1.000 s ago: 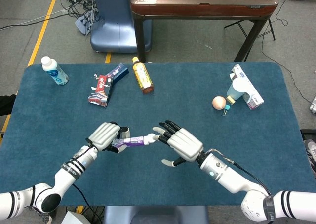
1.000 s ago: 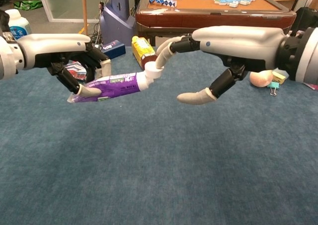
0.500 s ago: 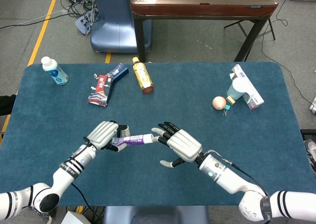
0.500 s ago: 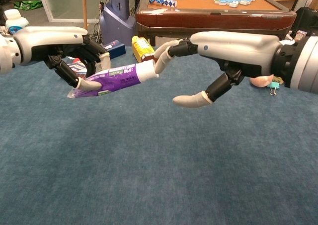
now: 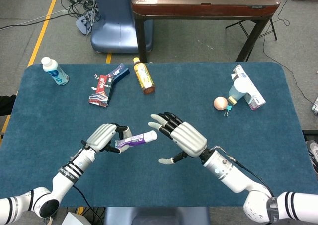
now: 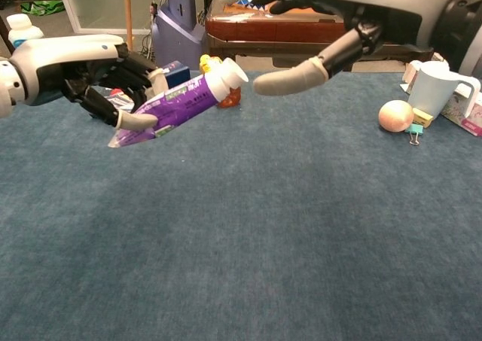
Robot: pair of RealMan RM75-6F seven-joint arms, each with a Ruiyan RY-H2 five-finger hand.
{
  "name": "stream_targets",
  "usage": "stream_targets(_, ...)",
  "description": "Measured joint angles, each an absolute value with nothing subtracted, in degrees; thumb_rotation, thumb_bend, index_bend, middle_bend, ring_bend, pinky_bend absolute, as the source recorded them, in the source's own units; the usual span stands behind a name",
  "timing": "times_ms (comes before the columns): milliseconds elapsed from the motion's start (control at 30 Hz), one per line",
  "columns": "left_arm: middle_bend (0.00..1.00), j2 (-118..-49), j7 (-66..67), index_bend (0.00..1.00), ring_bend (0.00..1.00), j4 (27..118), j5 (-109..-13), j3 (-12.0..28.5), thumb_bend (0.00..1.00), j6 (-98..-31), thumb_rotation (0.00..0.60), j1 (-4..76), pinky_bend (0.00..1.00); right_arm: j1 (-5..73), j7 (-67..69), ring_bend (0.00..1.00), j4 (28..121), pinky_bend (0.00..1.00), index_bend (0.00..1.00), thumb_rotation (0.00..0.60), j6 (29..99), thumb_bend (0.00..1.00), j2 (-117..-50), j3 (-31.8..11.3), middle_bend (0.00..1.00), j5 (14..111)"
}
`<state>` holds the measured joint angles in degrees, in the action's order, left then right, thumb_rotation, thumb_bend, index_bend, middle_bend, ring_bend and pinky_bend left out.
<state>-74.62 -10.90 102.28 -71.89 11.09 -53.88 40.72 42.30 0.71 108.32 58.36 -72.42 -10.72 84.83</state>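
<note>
Since the earlier frames the right hand (image 5: 185, 137) has lifted up and away from the white cap of the purple tube (image 5: 134, 139), which its fingertips were touching a second ago; it now hovers above the tube's cap end with its fingers spread and nothing in them, the thumb hanging lower and clear of the tube in the chest view. Meanwhile the left hand (image 5: 104, 137) grips the tube around its flat crimped end, fingers curled about it, and has tipped it so that the capped end points up and toward the right hand, well off the blue table (image 5: 159, 185). Whether the cap is fully screwed on is hard to judge from either view. Further back on the table lie a white bottle (image 5: 53, 70) at the far left, a red snack packet (image 5: 101, 90) touching a dark blue box (image 5: 119, 72), and a yellow bottle (image 5: 143, 76) on its side. Off to the right sit a peach-coloured ball (image 5: 220, 103) just beside a small binder clip (image 5: 227, 108), a pale blue mug (image 5: 237, 91) and a white carton (image 5: 249, 86).
</note>
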Motion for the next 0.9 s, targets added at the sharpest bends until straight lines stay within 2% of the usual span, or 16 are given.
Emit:
stream_targets(367,0.74,-74.85,-13.05,0.59,0.51,103.34,-73.20,12.08,0.45,-55.11,0.600,40.40,0.28,45.13,10.31,0.00,105.81,0.00,0.00,0.318,57.20,0.15,-77.17,-14.36,0.00,81.53)
stream_targets(900,0.74,-75.38,-13.76,0.59,0.51,103.56,-69.67,14.65,0.45,-54.42,0.600,41.60,0.28,49.04,10.80,0.00,101.95,0.00,0.00,0.307,55.17,0.15,-83.50,-17.82,0.00,74.95)
